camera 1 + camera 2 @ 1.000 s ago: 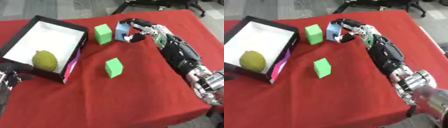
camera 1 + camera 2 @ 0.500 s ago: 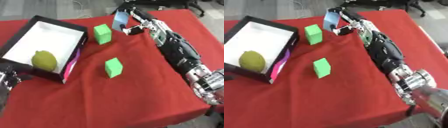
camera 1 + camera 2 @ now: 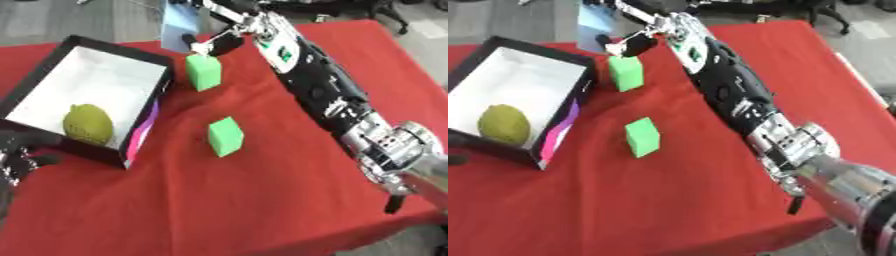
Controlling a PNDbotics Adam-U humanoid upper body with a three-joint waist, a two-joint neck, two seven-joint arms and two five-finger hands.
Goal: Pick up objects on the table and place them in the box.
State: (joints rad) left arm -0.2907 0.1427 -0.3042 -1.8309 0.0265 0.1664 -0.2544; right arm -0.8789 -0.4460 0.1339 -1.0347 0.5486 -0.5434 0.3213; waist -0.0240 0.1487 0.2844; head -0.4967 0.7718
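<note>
Right hand (image 3: 219, 36) is pinching a pale blue block (image 3: 179, 26) up in the air, fingers on its top and thumb near its lower edge, with the box (image 3: 131, 52) below and to its left. That edge grip looks sketchy: the block could swing out and clip the upright green block (image 3: 203, 72) just under the hand

- The right hand (image 3: 636, 22), reaching to 12 o'clock, is curled round a pale blue cube held above the red-clothed worktop (image 3: 710, 190).
- A green cube (image 3: 626, 73) stands just under that hand.
- Another green cube (image 3: 641, 137) sits near the centre.
- At 9 o'clock, a black-walled, white-lined open box (image 3: 553, 60) holds a yellow-green rounded fruit (image 3: 503, 124).
</note>
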